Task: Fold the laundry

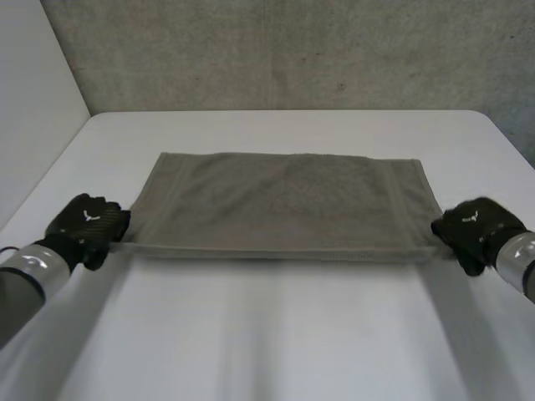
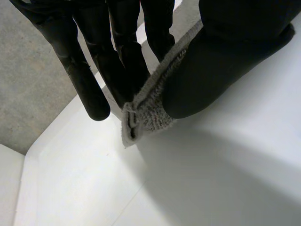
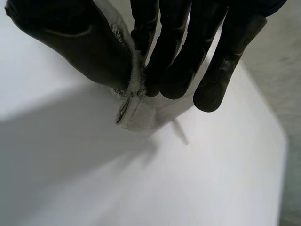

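You have a grey concrete wall (image 1: pixel 284 50) running across the back, at 12 o'clock in the head view. In front of it the white table (image 1: pixel 267 334) takes up most of your view.

A grey-green towel (image 1: pixel 284 205) lies spread on the table, just toward 12 o'clock from the middle, with its long sides running from 9 to 3 o'clock. Its far edge rests flat. Its near edge runs in a straight line between the two hands.

The left arm (image 1: pixel 25 276) comes in from 8 o'clock and the right arm (image 1: pixel 518 255) from 4 o'clock.

Your left hand (image 1: pixel 88 225) sits at the towel's near corner on the 9 o'clock side. In the left wrist view it is pinching that corner (image 2: pixel 141 120). The thumb (image 2: pixel 221 61) presses the hem against straight fingers (image 2: pixel 122 61), and the tip of the corner sticks out just past them, close above the table.

Your right hand (image 1: pixel 472 230) is at the near corner on the 3 o'clock side. The right wrist view shows the same pinch there, with the thumb (image 3: pixel 80 42) on one face of the corner (image 3: pixel 131 110) and the fingers (image 3: pixel 174 56) on the other.
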